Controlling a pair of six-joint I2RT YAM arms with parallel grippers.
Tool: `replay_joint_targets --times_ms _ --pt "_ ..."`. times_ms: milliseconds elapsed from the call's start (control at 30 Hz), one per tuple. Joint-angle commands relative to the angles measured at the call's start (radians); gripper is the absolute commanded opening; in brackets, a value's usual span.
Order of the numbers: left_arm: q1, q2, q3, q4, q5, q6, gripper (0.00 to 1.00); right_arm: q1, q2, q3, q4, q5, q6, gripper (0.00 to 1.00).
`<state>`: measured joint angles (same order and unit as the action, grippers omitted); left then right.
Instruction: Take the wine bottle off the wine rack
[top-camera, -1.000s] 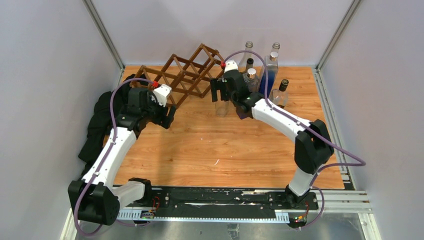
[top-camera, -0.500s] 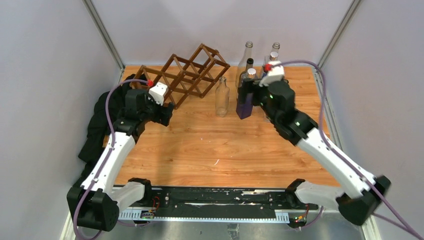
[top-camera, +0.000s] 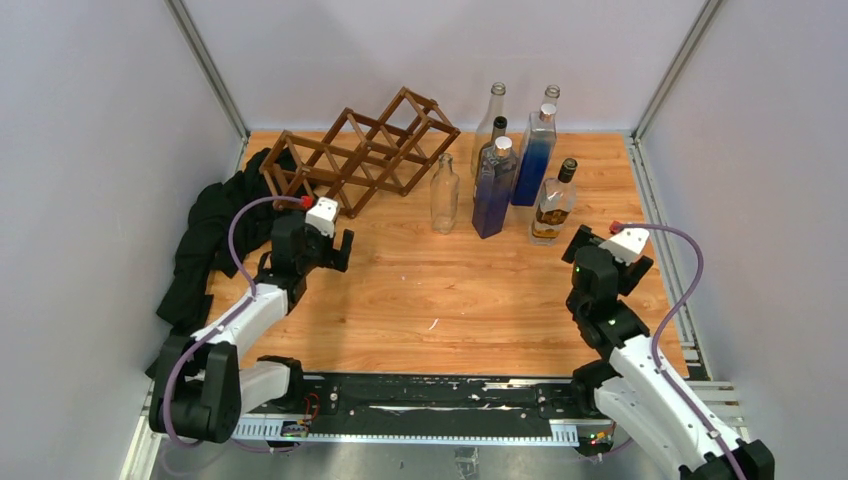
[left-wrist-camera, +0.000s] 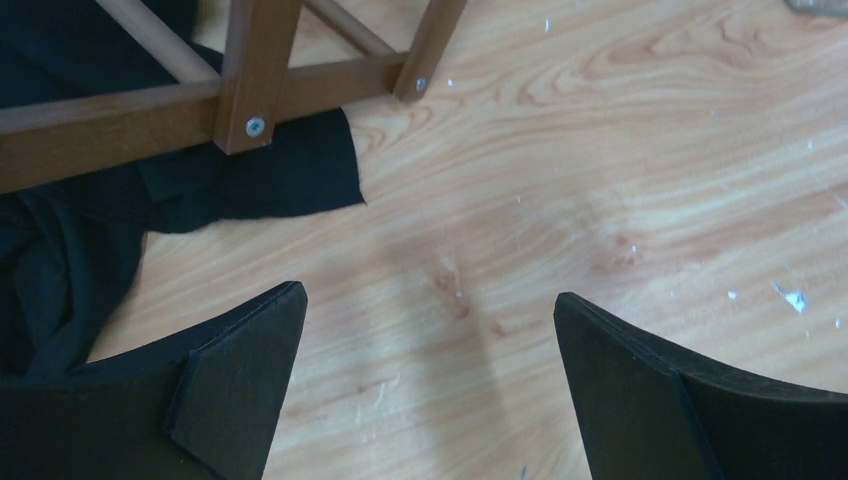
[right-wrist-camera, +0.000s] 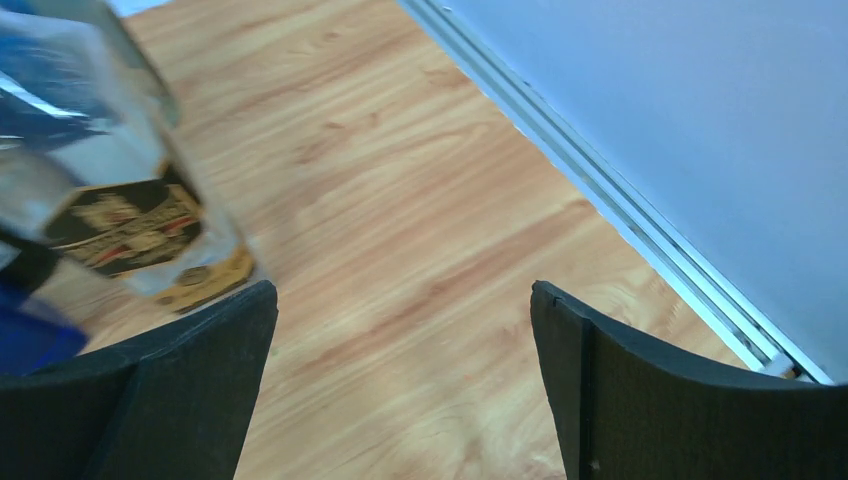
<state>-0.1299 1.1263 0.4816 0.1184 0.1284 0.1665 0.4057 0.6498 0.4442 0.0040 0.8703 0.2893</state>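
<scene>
The dark brown lattice wine rack (top-camera: 365, 150) stands tilted at the back left, and I see no bottle in its cells. A clear glass bottle (top-camera: 444, 193) stands upright on the table just right of the rack. My left gripper (top-camera: 314, 242) is open and empty, low over the table just in front of the rack's left end; its wrist view shows the rack's bars (left-wrist-camera: 250, 90) ahead of the gripper (left-wrist-camera: 430, 325). My right gripper (top-camera: 606, 256) is open and empty at the right, near a whiskey bottle (top-camera: 553, 203); its wrist view shows bare wood between its open jaws (right-wrist-camera: 400, 320).
A group of upright bottles stands at the back right: a blue square bottle (top-camera: 494, 188), a taller blue one (top-camera: 536, 152), and clear and dark ones behind. Black cloth (top-camera: 205, 245) lies under the rack's left end. A metal rail (right-wrist-camera: 620, 210) runs along the right wall.
My right gripper left the clear bottle standing and drew back to the near right. My left arm lowered its gripper in front of the rack.
</scene>
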Motion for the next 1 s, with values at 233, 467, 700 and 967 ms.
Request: replay_joint_targets --times_ms 233,467,700,967 --pt "0.01 0.145 -0.162 0.644 -0.126 -0.008 1.0 -0.131 0.1 -0.27 0.519 0.105 -0.048 1.0" --pt "0.046 0.193 -0.211 0.779 -0.168 -0.057 1.0 -0.176 0.275 -0.327 0.778 0.047 -0.157 1.0" --pt "0.049 0.212 -0.322 0.98 -0.144 -0.042 1.0 -0.236 0.486 -0.354 1.023 -0.135 -0.263 1.0" --pt "0.056 0.239 -0.306 0.982 -0.155 -0.064 1.0 -0.241 0.732 -0.343 1.227 -0.509 -0.452 1.0"
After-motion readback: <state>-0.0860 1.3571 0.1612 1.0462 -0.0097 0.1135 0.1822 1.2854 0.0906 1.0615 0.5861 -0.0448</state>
